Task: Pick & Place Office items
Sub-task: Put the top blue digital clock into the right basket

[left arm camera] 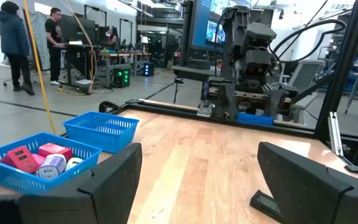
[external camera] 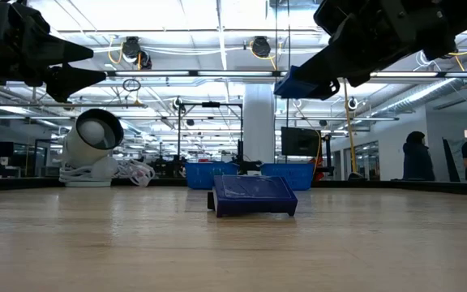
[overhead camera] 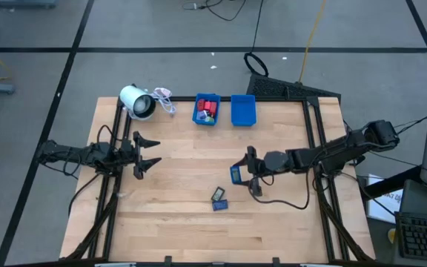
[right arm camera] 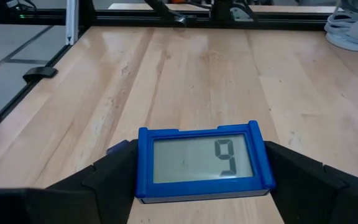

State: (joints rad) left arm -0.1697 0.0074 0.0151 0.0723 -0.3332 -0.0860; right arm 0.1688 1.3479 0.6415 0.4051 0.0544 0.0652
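I have the right gripper point(right arm camera: 197, 186) raised above the middle of the table point(overhead camera: 184, 222), its jaws set against the two side edges of a small blue digital timer point(right arm camera: 199, 160) whose grey display shows a 9. In the low view the timer hangs clear of the wood, so I judge it lifted and held.

The timer looks like a stiff, light plastic case. I expect smooth sides that could slip or twist between the fingers, and a display face best left untouched. Holding across the frame's edges, as now, seems the sound place.

Two more small items, one dark blue and one black, lie together on the table near the held timer, towards the front edge. Other office items already sit in the left blue bin point(overhead camera: 206, 117) at the far edge; the right blue bin point(overhead camera: 243, 111) beside it appears empty. A white lamp point(overhead camera: 136, 101) lies further left.

The left gripper point(overhead camera: 151, 153) waits over the left side of the table, jaws spread wide, holding nothing.
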